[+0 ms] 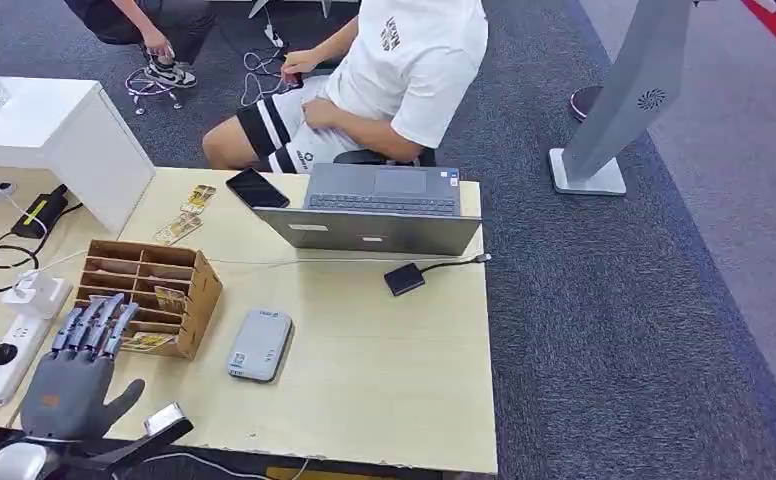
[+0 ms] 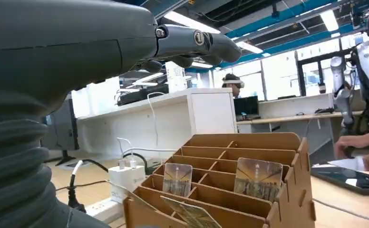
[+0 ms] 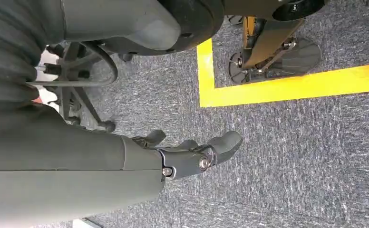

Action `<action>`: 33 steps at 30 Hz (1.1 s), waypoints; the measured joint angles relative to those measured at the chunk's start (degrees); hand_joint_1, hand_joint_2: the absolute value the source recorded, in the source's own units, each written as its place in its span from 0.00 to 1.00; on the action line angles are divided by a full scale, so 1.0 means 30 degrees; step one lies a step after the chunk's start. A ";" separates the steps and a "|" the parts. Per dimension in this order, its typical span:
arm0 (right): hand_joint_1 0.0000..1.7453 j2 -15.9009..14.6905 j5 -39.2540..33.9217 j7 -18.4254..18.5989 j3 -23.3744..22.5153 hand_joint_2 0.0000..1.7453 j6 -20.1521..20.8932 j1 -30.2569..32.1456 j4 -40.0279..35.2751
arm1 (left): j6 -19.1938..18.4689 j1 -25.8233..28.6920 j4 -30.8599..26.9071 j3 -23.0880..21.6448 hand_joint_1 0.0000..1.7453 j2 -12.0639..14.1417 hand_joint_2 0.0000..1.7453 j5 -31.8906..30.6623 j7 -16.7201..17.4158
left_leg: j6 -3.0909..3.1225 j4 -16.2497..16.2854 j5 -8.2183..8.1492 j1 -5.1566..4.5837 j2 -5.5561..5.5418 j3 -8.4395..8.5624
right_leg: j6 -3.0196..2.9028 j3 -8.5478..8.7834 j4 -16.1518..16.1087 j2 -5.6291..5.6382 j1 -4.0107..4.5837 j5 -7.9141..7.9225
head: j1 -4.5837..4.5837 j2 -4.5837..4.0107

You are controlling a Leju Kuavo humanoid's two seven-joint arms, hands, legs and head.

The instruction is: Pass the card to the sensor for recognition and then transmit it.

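The grey left hand (image 1: 82,362), fingers straight and apart, holding nothing, hovers at the near edge of the brown wooden compartment rack (image 1: 196,297), where patterned cards (image 2: 257,178) stand upright. Just beside it lies the flat grey card sensor (image 1: 260,344), with the open grey laptop (image 1: 379,208) beyond. The right hand (image 3: 192,154) hangs over dark carpet, fingers loosely curled and holding nothing.

Tabletop (image 1: 384,340): pale wood. Card rack (image 1: 200,290): brown cardboard; cards (image 2: 257,178) printed tan with a pale tower motif. Sensor (image 1: 260,344): light grey. Laptop (image 1: 379,210): grey. Phone (image 1: 257,187): black. Left robot hand (image 1: 79,370): dark grey. Carpet (image 1: 644,330): dark grey speckle; yellow floor line (image 3: 287,88).
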 joint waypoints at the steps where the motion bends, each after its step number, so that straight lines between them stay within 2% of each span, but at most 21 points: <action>1: 0.00 -0.0007 -0.0029 0.0000 0.0007 1.00 0.0007 0.0001 0.0000 | -0.0168 -0.0004 0.0000 0.0066 0.00 -0.0044 1.00 -0.0051 -0.0007 | 0.0000 0.0000 0.0000 0.0001 0.0000 0.0001 | 0.0000 -0.0001 0.0000 0.0000 0.0000 0.0000 | 0.0000 0.0000; 7: 0.00 -0.0044 -0.0029 0.0066 0.0044 1.00 0.0117 -0.0002 0.0000 | -0.0765 -0.0075 0.0248 0.0255 0.00 -0.0241 1.00 -0.0277 -0.0007 | -0.0001 0.0000 0.0000 0.0006 0.0000 0.0002 | -0.0001 -0.0002 0.0001 -0.0001 0.0001 -0.0001 | 0.0000 0.0000; 27: 0.00 -0.0131 0.0051 0.0160 0.0343 1.00 0.0437 -0.0020 0.0000 | -0.1013 -0.1302 0.2347 0.0801 0.00 -0.0401 1.00 -0.0488 0.0408 | -0.0001 0.0000 0.0001 0.0004 -0.0020 0.0000 | -0.0001 -0.0002 0.0001 -0.0011 0.0001 -0.0001 | 0.0000 0.0000; 33: 0.00 -0.0175 0.0313 0.0160 0.0524 1.00 0.0459 -0.0037 0.0000 | -0.1122 -0.2033 0.3862 0.0991 0.00 -0.0386 1.00 -0.0466 0.0444 | -0.0003 0.0000 0.0003 0.0007 -0.0019 0.0003 | -0.0002 0.0002 0.0002 -0.0011 0.0001 0.0001 | 0.0000 0.0000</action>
